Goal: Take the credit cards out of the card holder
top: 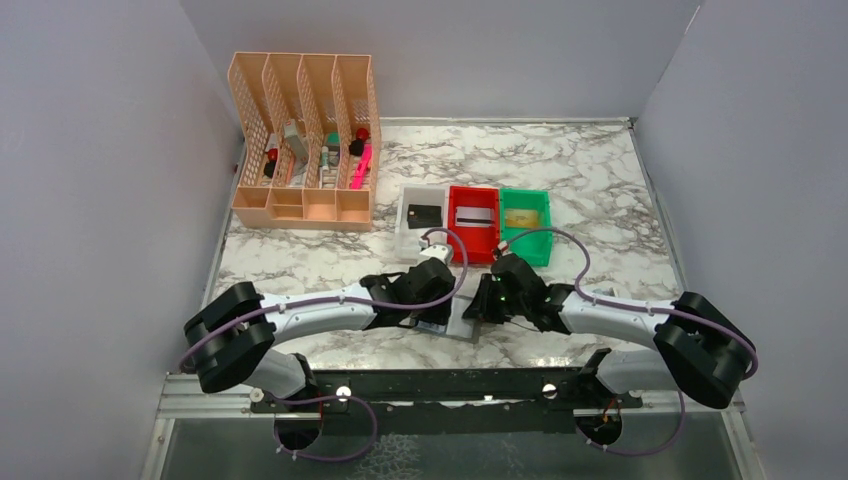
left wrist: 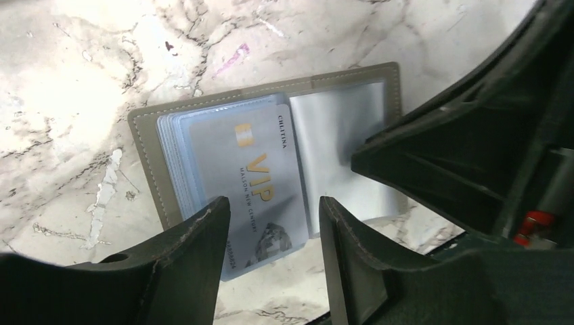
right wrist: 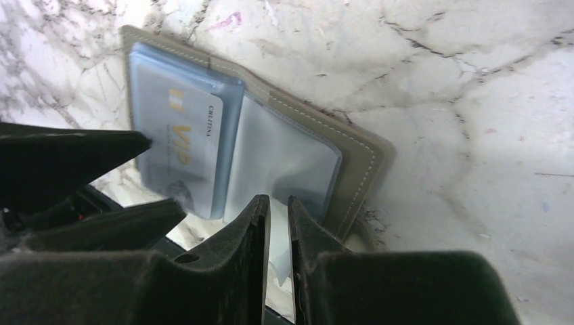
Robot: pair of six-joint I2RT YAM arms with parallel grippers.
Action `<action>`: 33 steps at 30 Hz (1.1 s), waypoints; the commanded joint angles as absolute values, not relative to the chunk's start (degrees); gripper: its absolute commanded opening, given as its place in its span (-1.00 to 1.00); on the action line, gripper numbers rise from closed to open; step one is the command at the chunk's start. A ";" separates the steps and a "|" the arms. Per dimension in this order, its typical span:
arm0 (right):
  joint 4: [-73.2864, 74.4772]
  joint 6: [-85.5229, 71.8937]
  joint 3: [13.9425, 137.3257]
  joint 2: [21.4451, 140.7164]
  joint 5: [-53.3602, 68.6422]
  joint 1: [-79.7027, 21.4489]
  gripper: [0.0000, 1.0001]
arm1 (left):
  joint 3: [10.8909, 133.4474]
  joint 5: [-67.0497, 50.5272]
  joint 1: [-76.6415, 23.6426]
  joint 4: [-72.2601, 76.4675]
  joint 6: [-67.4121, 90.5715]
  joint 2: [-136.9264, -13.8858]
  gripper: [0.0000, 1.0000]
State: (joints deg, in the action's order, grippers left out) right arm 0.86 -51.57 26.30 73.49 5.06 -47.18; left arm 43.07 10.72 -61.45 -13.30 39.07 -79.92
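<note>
Matte left gripper (left wrist: pixel 273 211), glossy card (left wrist: pixel 249 177), stitched holder (left wrist: pixel 145 145)

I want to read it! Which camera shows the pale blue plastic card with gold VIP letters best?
The left wrist view: the pale blue VIP card fills the middle, lettering readable. The right wrist view shows it slanted, partly behind the left gripper. From the top, the arms mostly hide it.

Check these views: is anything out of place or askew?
The silvery VIP card sticks out of the open card holder, past its rim, between the open fingers of the left claw. Nothing else stands out.
</note>
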 commanded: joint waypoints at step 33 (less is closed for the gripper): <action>-24.99 -60.87 21.29 85.63 17.18 -47.29 -0.49 | 44.83 14.03 -61.26 -17.42 37.71 -83.18 -0.21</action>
State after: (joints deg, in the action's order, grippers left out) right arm -20.67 -59.07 23.64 84.29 16.03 -47.18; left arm 41.89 14.20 -61.45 -16.99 39.81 -80.84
